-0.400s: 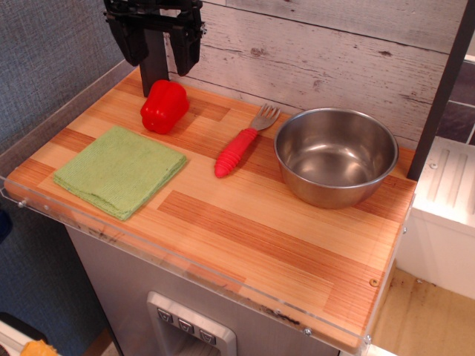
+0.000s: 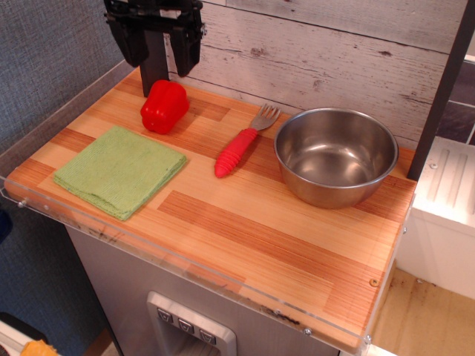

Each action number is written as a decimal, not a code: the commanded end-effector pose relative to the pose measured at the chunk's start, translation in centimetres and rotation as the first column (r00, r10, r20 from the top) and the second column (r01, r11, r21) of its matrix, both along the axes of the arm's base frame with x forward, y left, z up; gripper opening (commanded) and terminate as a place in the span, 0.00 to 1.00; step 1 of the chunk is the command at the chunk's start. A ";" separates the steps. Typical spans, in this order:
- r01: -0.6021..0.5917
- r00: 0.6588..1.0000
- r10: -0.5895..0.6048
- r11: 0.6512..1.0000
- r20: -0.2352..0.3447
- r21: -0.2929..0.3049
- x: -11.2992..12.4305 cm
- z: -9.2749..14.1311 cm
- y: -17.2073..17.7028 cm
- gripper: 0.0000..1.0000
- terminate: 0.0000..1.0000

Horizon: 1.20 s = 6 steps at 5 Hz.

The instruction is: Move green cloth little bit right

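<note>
At the back-left of the wooden counter [image 2: 245, 222], the gripper [image 2: 157, 53] hangs with fingers apart — empty — above a red pepper [image 2: 164, 106]. The green cloth [image 2: 120, 170] lies flat near the left front edge, well apart from the steel bowl [image 2: 336, 155].

Camera: only one view, placed high in front of the counter [image 2: 245, 222], looking down obliquely toward 12 o'clock.
Nearness: medium; whole counter visible, wall [image 2: 334, 52] behind at 12 o'clock.
</note>
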<state>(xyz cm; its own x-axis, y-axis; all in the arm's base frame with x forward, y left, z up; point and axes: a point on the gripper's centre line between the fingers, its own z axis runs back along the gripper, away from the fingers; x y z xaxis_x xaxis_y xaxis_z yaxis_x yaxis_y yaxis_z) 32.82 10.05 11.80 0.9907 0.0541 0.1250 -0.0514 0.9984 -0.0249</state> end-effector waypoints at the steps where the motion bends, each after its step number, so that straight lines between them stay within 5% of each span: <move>1: 0.025 0.999 -0.020 0.994 -0.045 0.102 -3.9 -2.3 3.6 1.00 0.00; 3: 0.031 0.994 -0.019 0.992 -0.104 0.120 -5.9 -5.1 5.6 1.00 0.00; 6: 0.075 0.987 -0.058 0.991 -0.147 0.113 -4.3 -8.7 4.4 1.00 0.00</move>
